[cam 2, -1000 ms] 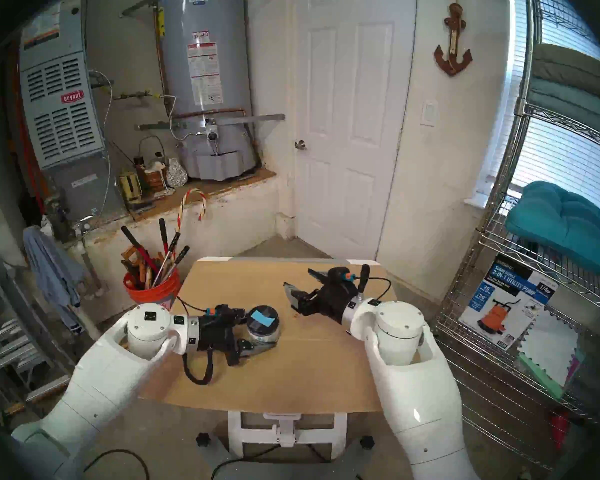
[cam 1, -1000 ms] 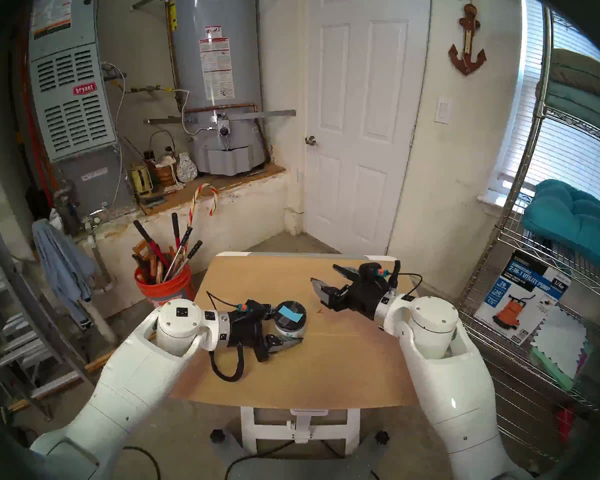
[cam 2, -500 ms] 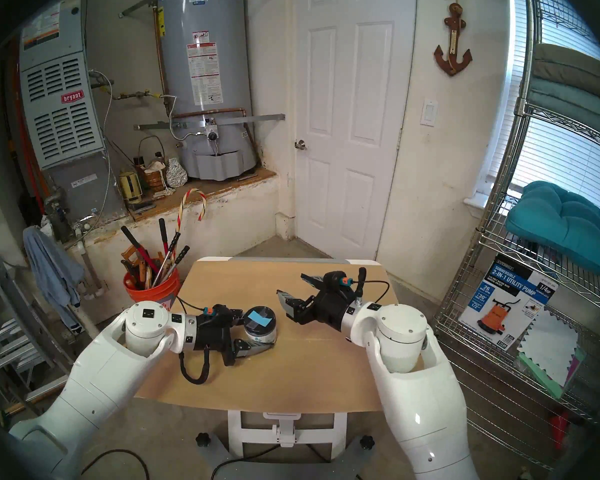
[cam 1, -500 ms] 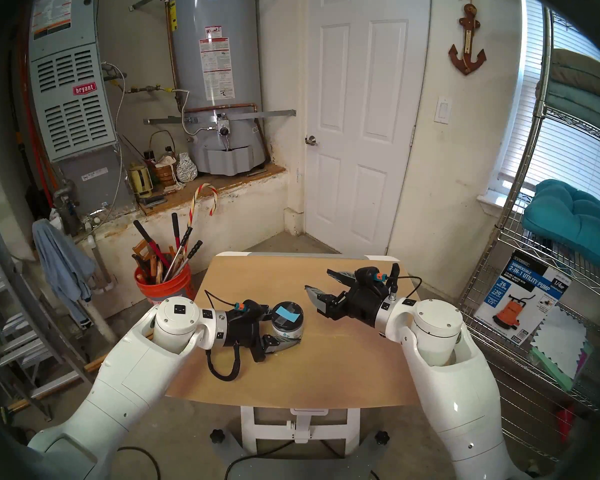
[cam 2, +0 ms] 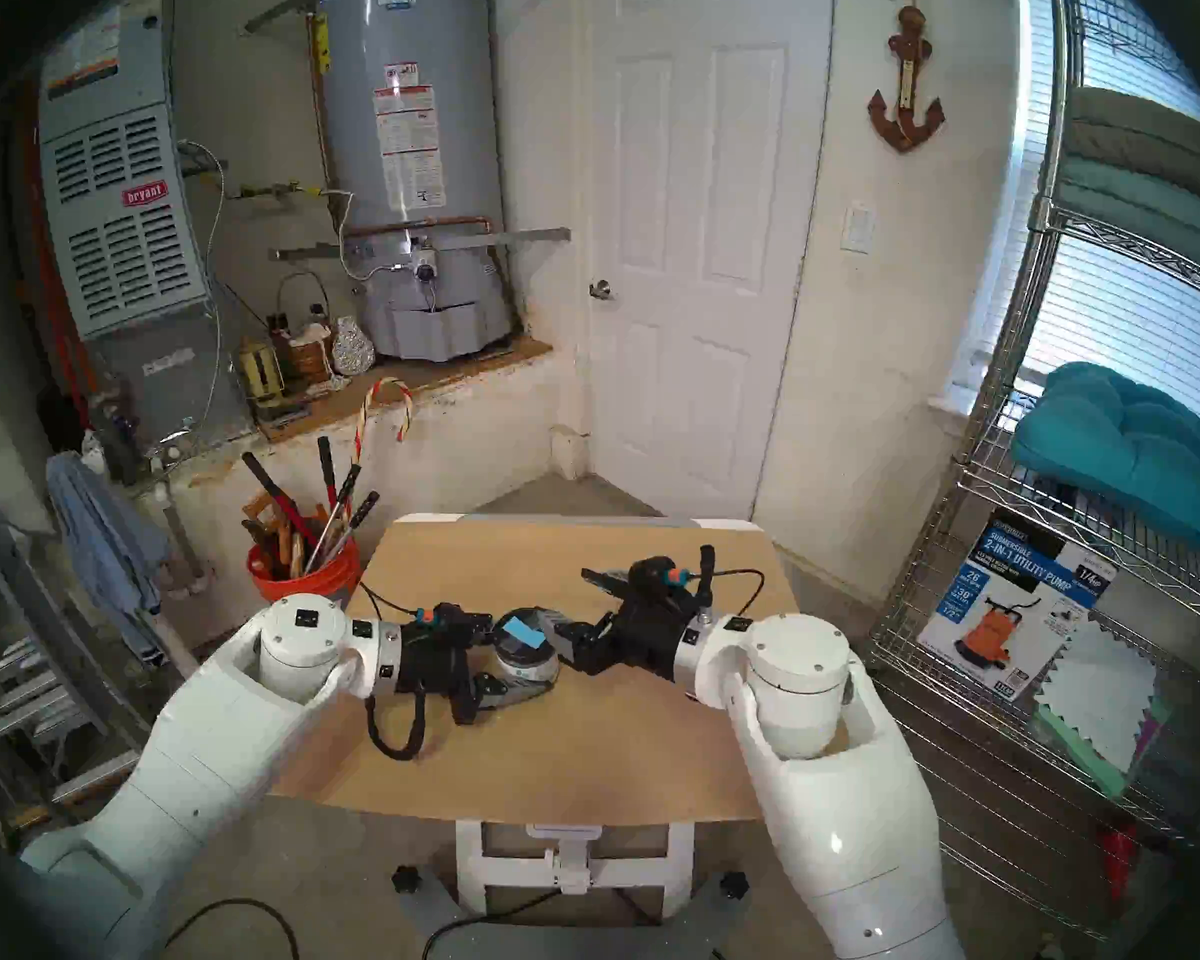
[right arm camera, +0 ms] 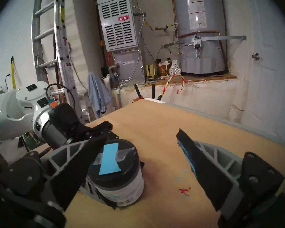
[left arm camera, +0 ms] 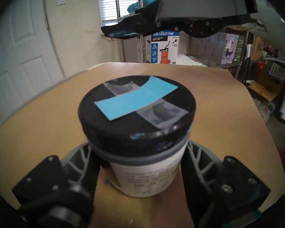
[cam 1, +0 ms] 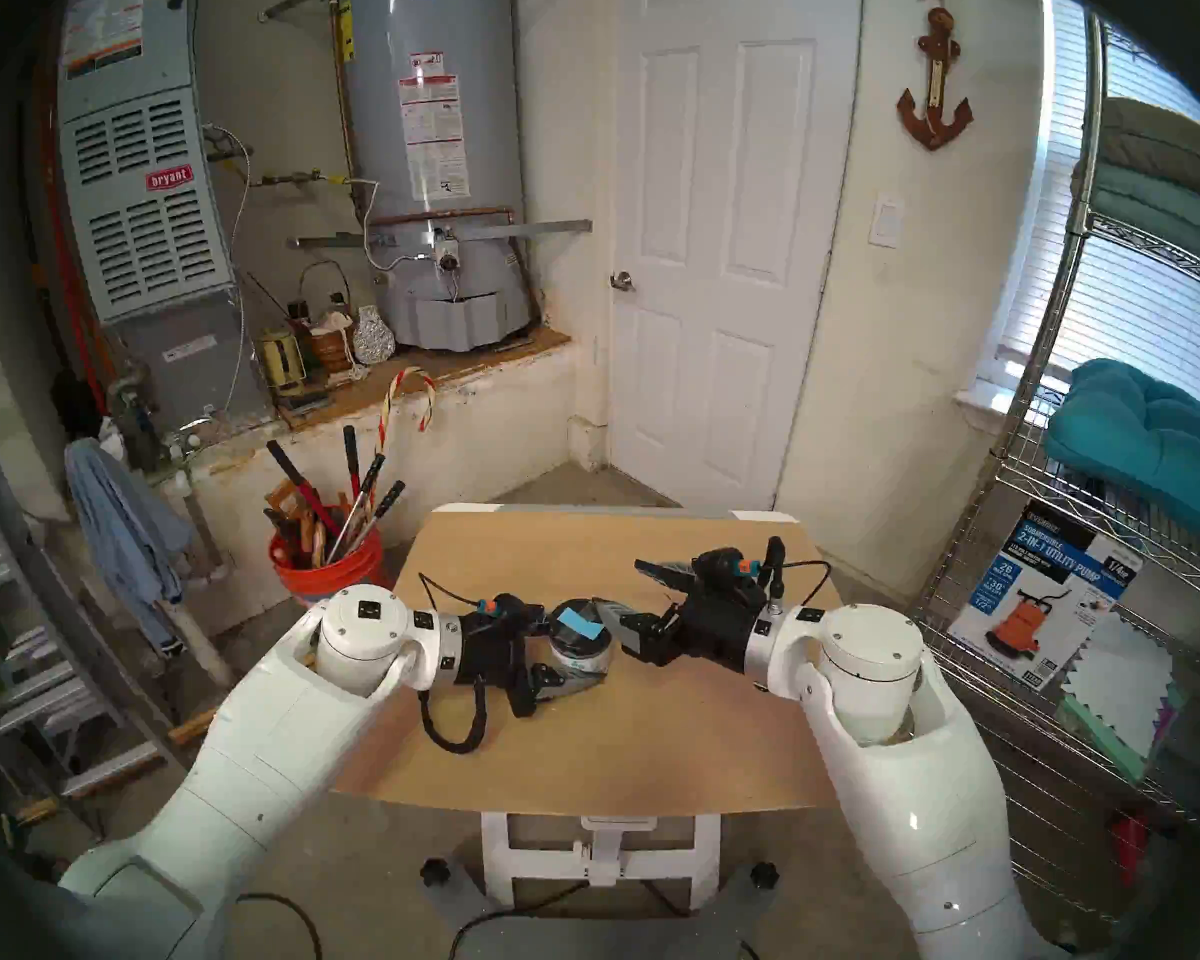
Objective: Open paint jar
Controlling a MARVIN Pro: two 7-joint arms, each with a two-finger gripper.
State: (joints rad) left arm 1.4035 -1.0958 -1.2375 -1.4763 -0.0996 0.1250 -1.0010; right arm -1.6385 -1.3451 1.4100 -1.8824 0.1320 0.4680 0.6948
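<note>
The paint jar [cam 1: 578,636] stands upright on the tan table board [cam 1: 583,744]. It has a white label and a black lid with a taped light-blue rectangle. My left gripper [cam 1: 575,650] is shut on the jar's body below the lid, one finger on each side, as the left wrist view [left arm camera: 136,150] shows. My right gripper [cam 1: 621,586] is open and empty, just right of the jar and above lid height. In the right wrist view [right arm camera: 141,135] one of its fingers [right arm camera: 82,157] lies over the lid's edge, the other far off to the side. The lid sits on the jar [right arm camera: 117,170].
An orange bucket [cam 1: 327,564] full of tools stands on the floor left of the table. A wire shelf [cam 1: 1068,626] with boxes stands to the right. My left wrist cable [cam 1: 452,730] loops on the board. A red paint spot [right arm camera: 184,190] marks the board.
My right gripper has moved left across the table, still open, from well clear of the jar to right beside its lid. My left gripper has kept its hold on the jar.
</note>
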